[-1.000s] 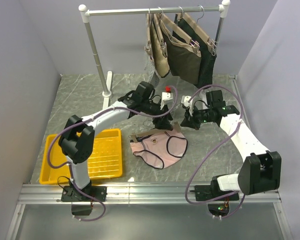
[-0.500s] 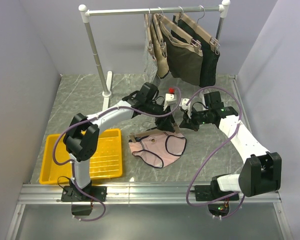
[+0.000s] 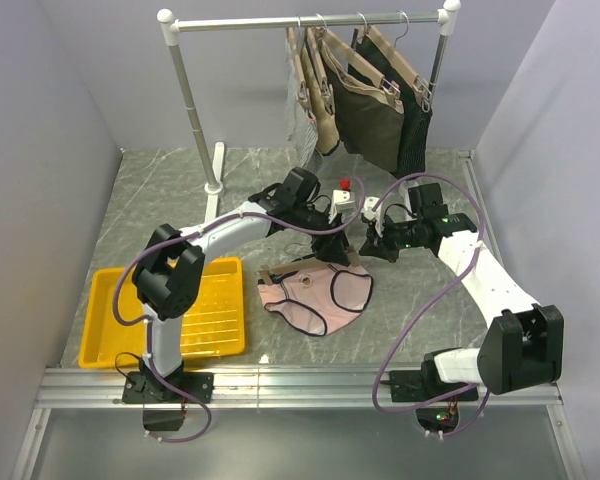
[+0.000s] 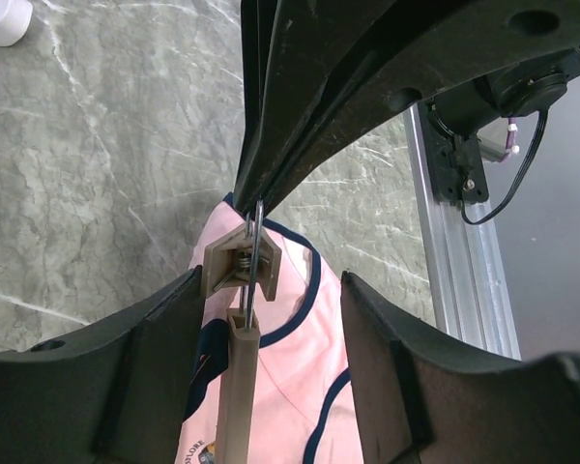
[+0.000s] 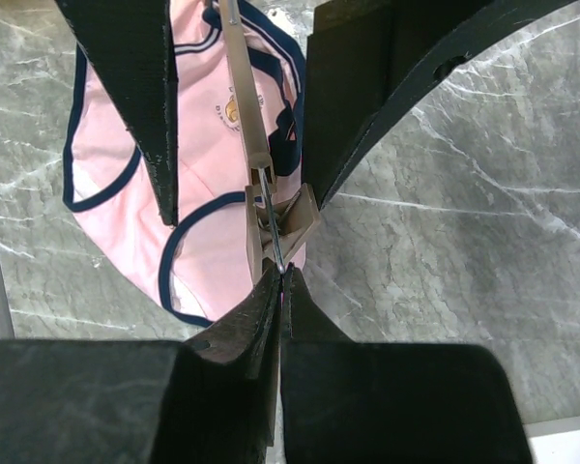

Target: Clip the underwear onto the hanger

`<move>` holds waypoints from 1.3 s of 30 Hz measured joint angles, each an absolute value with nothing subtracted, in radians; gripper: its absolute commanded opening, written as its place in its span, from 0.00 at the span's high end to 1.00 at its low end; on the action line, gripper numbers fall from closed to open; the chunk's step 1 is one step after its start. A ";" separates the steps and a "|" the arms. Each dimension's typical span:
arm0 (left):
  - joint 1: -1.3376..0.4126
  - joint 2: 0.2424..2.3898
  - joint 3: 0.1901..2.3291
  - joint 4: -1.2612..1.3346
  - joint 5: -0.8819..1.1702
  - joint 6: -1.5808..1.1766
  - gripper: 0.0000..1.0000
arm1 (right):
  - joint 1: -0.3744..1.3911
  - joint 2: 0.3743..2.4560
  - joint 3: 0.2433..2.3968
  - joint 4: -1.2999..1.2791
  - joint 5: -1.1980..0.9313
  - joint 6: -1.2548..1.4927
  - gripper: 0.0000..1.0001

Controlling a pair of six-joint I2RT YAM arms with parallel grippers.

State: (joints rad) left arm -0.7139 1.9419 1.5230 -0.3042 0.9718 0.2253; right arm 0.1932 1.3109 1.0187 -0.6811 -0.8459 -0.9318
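The pale pink underwear with navy edging hangs from the raised hanger over the table's middle. The tan hanger lies across its top edge. In the right wrist view my right gripper is shut on the silver wire of the tan clip at the hanger's end, with the underwear below. In the left wrist view my left gripper is open, its fingers straddling the hanger bar above the underwear. In the top view the left gripper and right gripper meet over the hanger.
A yellow tray sits at the front left. A clothes rack stands at the back, hung with hangers of dark olive and black garments. A small white block with a red top sits on the left gripper. A metal rail runs along the front.
My left arm has shifted a little right and down, closing on the hanger. My right gripper has moved slightly left. The underwear has shifted a little.
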 measured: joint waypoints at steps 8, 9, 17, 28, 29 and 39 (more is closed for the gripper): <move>-0.715 1.947 1.528 -0.297 0.970 0.223 0.41 | 0.192 1.311 1.019 -0.681 -0.846 -0.927 1.00; -0.715 1.948 1.528 -0.297 0.970 0.223 0.42 | 0.192 1.311 1.019 -0.681 -0.846 -0.926 1.00; -0.717 1.955 1.533 -0.284 0.963 0.215 0.47 | 0.189 1.311 1.019 -0.688 -0.846 -0.924 1.00; -0.723 1.982 1.567 -0.274 0.963 0.200 0.53 | 0.174 1.303 1.019 -0.694 -0.842 -0.914 1.00; -0.723 1.982 1.568 -0.274 0.963 0.197 0.53 | 0.174 1.302 1.019 -0.696 -0.842 -0.914 1.00; -0.724 1.995 1.573 -0.266 0.963 0.186 0.53 | 0.173 1.297 1.019 -0.719 -0.842 -0.911 1.00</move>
State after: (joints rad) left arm -0.7238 1.9953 1.5730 -0.2665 0.9634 0.1856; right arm 0.1734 1.2968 1.0187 -0.7193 -0.8421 -0.9108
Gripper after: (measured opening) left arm 0.482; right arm 0.010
